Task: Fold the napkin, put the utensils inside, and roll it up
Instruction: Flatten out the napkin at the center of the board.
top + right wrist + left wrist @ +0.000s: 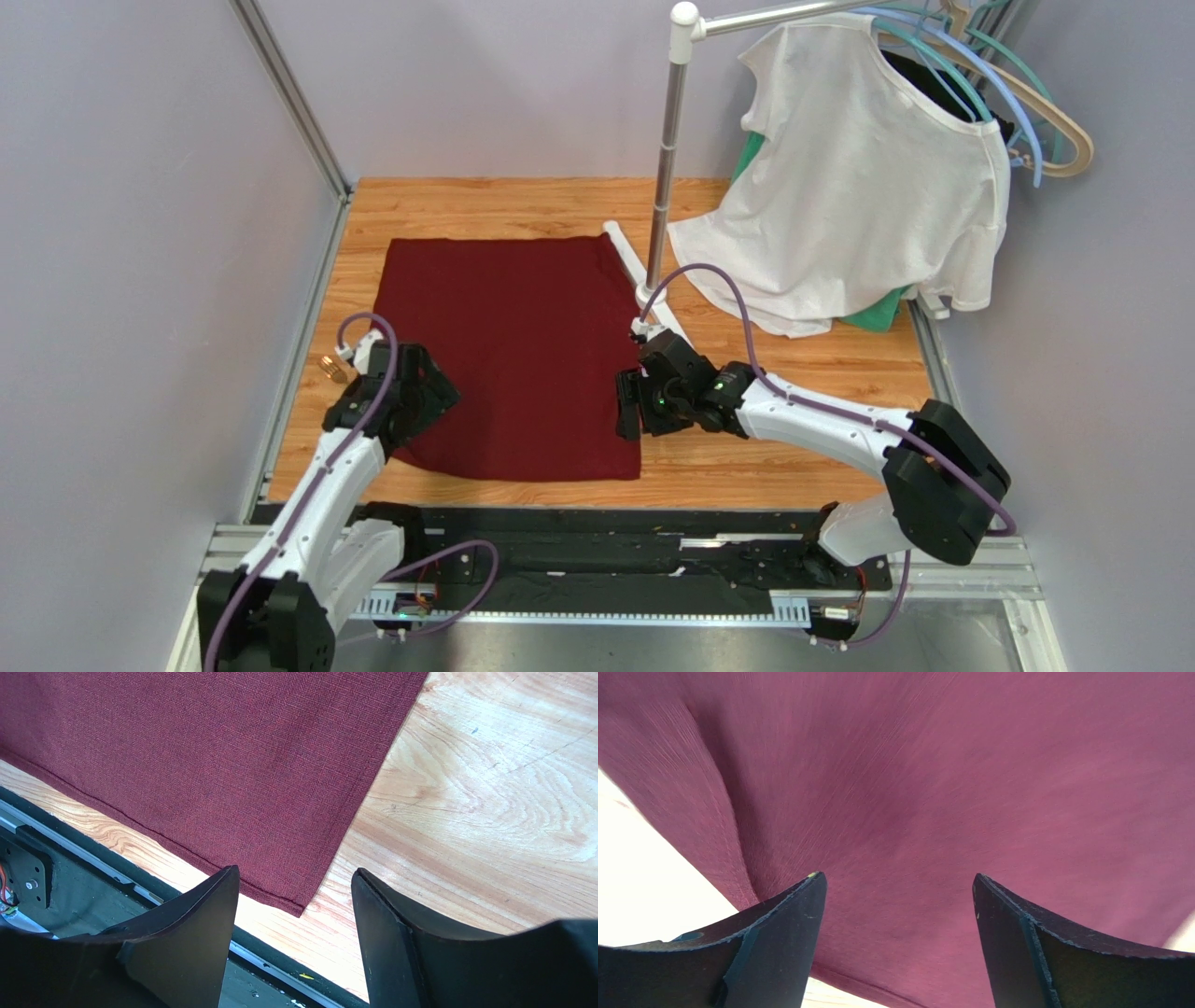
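The dark maroon napkin (512, 350) lies spread flat on the wooden table (786, 357). My left gripper (417, 399) hovers over its near left edge. In the left wrist view that gripper (898, 882) is open, and the napkin (934, 791) fills the view close below, with a raised crease on the left. My right gripper (630, 406) stands at the napkin's near right edge. In the right wrist view it (295, 875) is open, with the napkin's (210, 756) near right corner lying flat just ahead of the gap between its fingers. No utensils are in view.
A metal rack pole (671, 154) stands at the napkin's far right corner, with a white T-shirt (863, 182) on hangers beside it. A small brownish object (333, 368) sits by the left wall. Grey walls close in on both sides. A black and metal rail (631, 553) runs along the near edge.
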Action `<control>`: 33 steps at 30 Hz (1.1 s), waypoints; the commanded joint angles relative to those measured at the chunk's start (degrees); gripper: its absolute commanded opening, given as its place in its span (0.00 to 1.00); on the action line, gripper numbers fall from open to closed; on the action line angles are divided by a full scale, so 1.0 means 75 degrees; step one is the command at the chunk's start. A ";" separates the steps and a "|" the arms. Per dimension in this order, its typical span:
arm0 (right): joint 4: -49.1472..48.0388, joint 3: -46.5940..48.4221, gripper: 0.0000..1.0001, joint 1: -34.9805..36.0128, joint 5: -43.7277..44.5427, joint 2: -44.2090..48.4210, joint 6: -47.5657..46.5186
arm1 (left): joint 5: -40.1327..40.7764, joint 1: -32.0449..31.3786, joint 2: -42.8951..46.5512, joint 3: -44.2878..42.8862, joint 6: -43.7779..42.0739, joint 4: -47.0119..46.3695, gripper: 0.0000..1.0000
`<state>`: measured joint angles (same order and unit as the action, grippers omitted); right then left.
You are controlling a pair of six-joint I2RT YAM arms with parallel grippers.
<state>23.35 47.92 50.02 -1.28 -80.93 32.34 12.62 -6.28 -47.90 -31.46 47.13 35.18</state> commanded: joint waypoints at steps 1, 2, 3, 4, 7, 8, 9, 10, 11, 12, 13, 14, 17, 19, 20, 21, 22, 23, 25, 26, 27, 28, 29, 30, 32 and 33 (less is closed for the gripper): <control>-0.0044 0.0243 0.64 0.0046 0.0159 0.0020 0.0153 | -0.0290 -0.0029 -0.0421 0.0479 0.0428 -0.0907 0.88; -0.0044 0.0255 0.64 0.0057 0.0159 0.0032 0.0153 | 0.0013 -0.0018 -0.0608 0.0503 0.0511 -0.0766 0.92; -0.0067 0.0267 0.64 0.0057 0.0159 0.0067 0.0165 | 0.0132 -0.0018 -0.0667 0.0527 0.0559 -0.0556 0.93; -0.0079 0.0255 0.64 0.0057 0.0159 0.0079 0.0188 | 0.0226 -0.0018 -0.0703 0.0620 0.0710 -0.0473 0.94; -0.0090 0.0232 0.64 0.0069 0.0159 0.0172 0.0235 | 0.0391 0.0111 -0.0540 0.0842 0.1178 -0.0261 0.95; -0.0090 0.0232 0.64 0.0069 0.0159 0.0184 0.0258 | 0.0449 0.0123 -0.0249 0.0902 0.1354 -0.0180 0.95; -0.0079 0.0220 0.64 0.0081 0.0147 0.0196 0.0259 | 0.0485 0.0135 -0.0072 0.0960 0.1542 0.0030 0.95; -0.0079 0.0185 0.64 0.0092 0.0159 0.0196 0.0247 | 0.0578 0.0146 0.0127 0.1088 0.1880 0.0160 0.95; -0.0079 0.0150 0.64 0.0081 0.0159 0.0208 0.0259 | 0.0625 0.0146 0.0558 0.1148 0.2046 0.0277 0.95; -0.0079 0.0138 0.64 0.0081 0.0159 0.0208 0.0259 | 0.0695 0.0146 0.0771 0.1218 0.2372 0.0522 0.95; -0.0079 0.0091 0.64 0.0081 0.0159 0.0220 0.0282 | 0.0824 0.0146 0.1191 0.1346 0.2503 0.0698 0.95; -0.0102 0.0079 0.64 0.0104 0.0159 0.0208 0.0282 | 0.0918 0.0158 0.1404 0.1382 0.2632 0.0886 0.95; -0.0114 -0.0003 0.64 0.0104 0.0159 0.0278 0.0294 | 0.1164 0.0158 0.2213 0.1406 0.2832 0.1425 0.94; -0.0102 -0.0049 0.64 0.0104 0.0147 0.0313 0.0305 | 0.1502 0.0158 0.2611 0.1162 0.2950 0.1964 0.94; -0.0114 -0.0073 0.64 0.0104 0.0391 0.0348 0.0306 | 0.1655 0.0158 0.2706 0.1044 0.2903 0.2140 0.94; -0.0137 -0.0085 0.64 0.0104 0.0416 0.0349 0.0294 | 0.1842 0.0158 0.2788 0.0811 0.2822 0.2490 0.94; -0.0149 -0.0096 0.64 0.0104 0.0405 0.0325 0.0305 | 0.2250 0.0158 0.2870 0.0692 0.2763 0.2655 0.95; -0.0161 -0.0097 0.64 0.0104 0.0393 0.0314 0.0306 | 0.2452 0.0158 0.2894 0.0622 0.2727 0.2970 0.96; -0.0184 -0.0085 0.64 0.0104 0.0323 0.0232 0.0340 | 0.2676 0.0181 0.2929 0.0481 0.2751 0.3172 0.99; -0.0219 -0.0085 0.64 0.0104 0.0300 0.0231 0.0329 | 0.2618 0.0182 0.2930 0.0445 0.2635 0.2999 0.99; -0.0243 -0.0085 0.64 0.0116 0.0288 0.0220 0.0341 | 0.2571 0.0182 0.2918 0.0387 0.2413 0.2916 0.99; -0.0220 -0.0073 0.64 0.0104 0.0276 0.0220 0.0352 | 0.2583 0.0193 0.2825 0.0317 0.2388 0.2869 0.99; -0.0196 -0.0073 0.64 0.0104 0.0276 0.0255 0.0352 | 0.2606 0.0182 0.2754 0.0235 0.2341 0.2775 0.99; -0.0173 -0.0073 0.64 0.0104 0.0276 0.0290 0.0341 | 0.2548 0.0182 0.2568 0.0037 0.2074 0.2682 0.98; 0.0002 -0.0015 0.64 0.0104 0.0346 0.0348 0.0317 | 0.2315 0.0170 0.2333 -0.0163 0.1221 0.2053 0.96; 0.0108 0.0043 0.64 0.0104 0.0462 0.0407 0.0306 | 0.1953 0.0135 0.2007 -0.0315 0.0867 0.1746 0.93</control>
<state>23.35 47.59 50.50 0.03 -80.14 34.09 29.80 -5.15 -28.45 -29.02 63.64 55.20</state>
